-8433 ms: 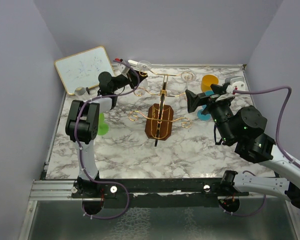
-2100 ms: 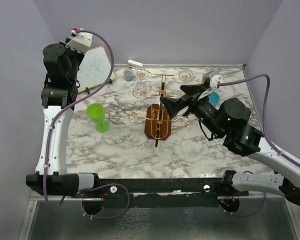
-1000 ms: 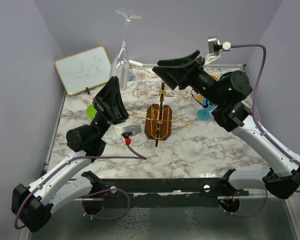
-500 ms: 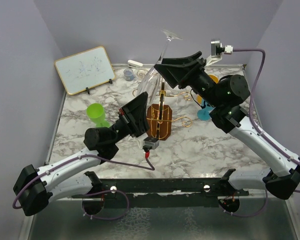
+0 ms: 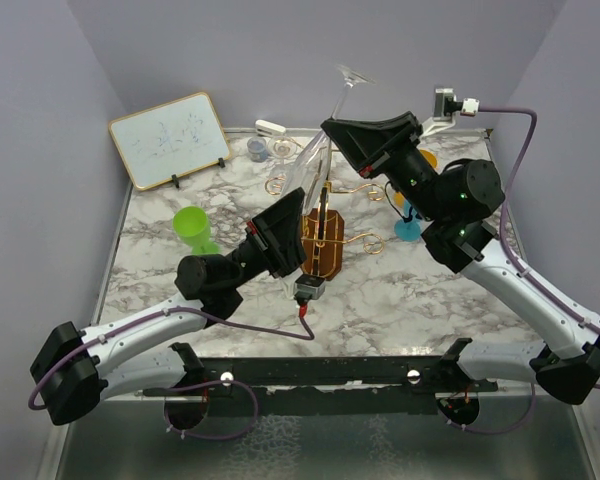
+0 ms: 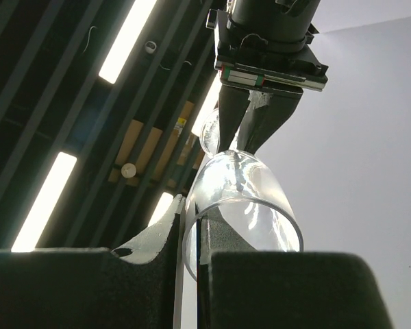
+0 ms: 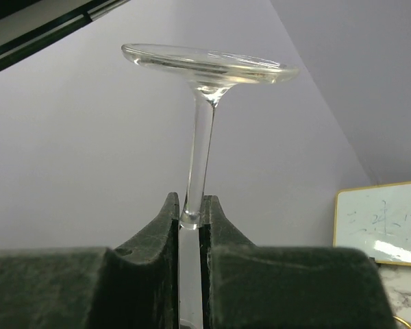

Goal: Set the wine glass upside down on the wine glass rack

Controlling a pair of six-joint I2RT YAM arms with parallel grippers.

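Observation:
The clear wine glass point(image 5: 310, 165) hangs upside down and tilted in the air above the wine glass rack point(image 5: 327, 212), its foot point(image 5: 352, 75) uppermost. My left gripper point(image 5: 297, 198) is shut on the bowl's rim, one finger inside the bowl and one outside point(image 6: 190, 229). My right gripper point(image 5: 329, 126) is shut on the stem point(image 7: 193, 209), next to the bowl. The left wrist view shows the bowl point(image 6: 250, 195) with the right gripper point(image 6: 243, 137) pinching the stem beyond it. The rack's gold arms and wooden base point(image 5: 325, 262) are partly hidden behind my left gripper.
A green cup point(image 5: 193, 228) stands left of the rack. A whiteboard point(image 5: 170, 138) leans at the back left, also seen in the right wrist view point(image 7: 383, 223). A blue-stemmed cup point(image 5: 408, 228) sits behind my right arm. Small items point(image 5: 263, 140) lie at the back edge.
My left arm has carried the glass higher, over the rack. My right gripper has closed on the stem.

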